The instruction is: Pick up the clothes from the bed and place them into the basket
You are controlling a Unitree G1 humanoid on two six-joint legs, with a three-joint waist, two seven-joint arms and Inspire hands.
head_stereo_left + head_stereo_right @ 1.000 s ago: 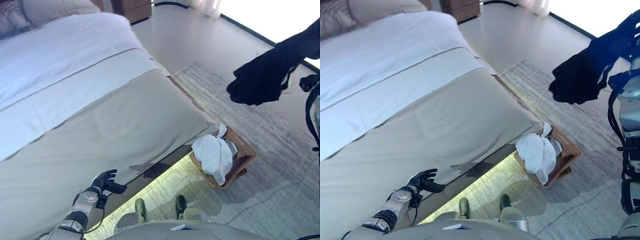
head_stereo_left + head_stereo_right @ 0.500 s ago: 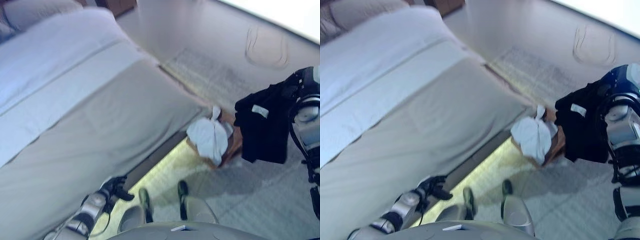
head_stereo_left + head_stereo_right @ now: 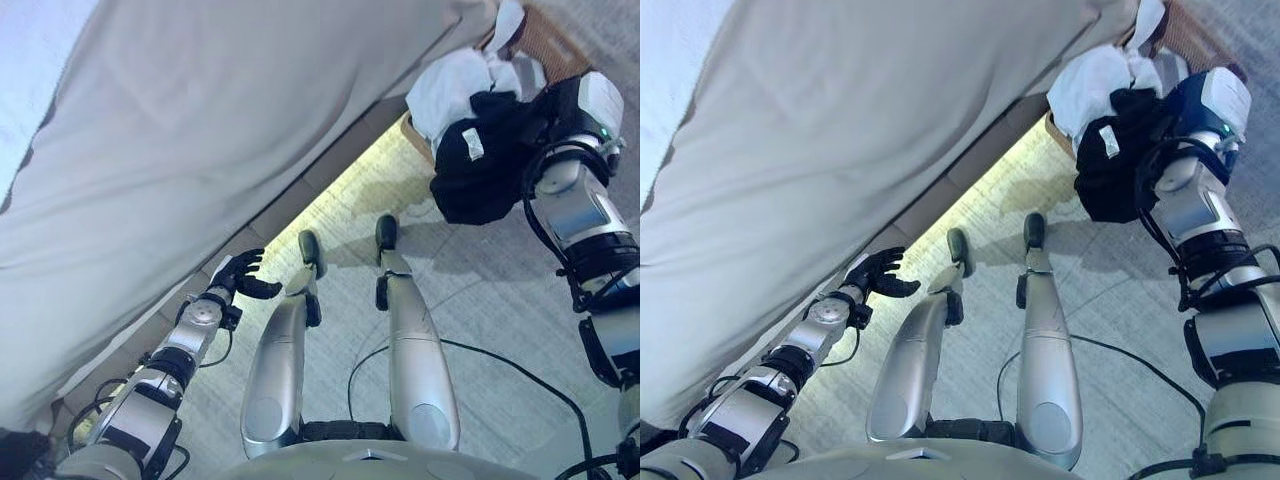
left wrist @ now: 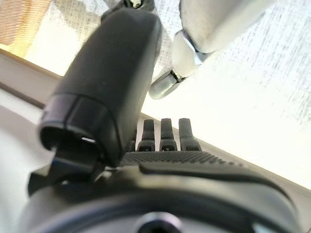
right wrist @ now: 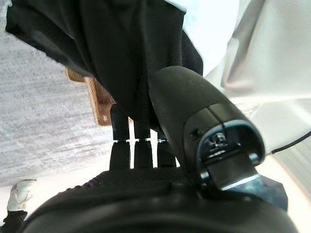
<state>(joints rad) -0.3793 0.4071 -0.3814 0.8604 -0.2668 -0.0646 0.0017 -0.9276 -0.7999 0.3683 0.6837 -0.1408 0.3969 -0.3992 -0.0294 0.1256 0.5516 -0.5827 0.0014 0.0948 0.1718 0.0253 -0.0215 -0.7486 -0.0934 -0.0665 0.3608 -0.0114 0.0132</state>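
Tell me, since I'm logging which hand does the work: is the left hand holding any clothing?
No: the left hand hangs empty beside the bed, while the right hand grips the black garment.

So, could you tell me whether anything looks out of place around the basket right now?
Yes: the white cloth spills over the near rim of the basket instead of lying inside. The black garment, pinched in the right robot hand, hangs at that same edge, partly outside it. The left robot hand is open and empty.
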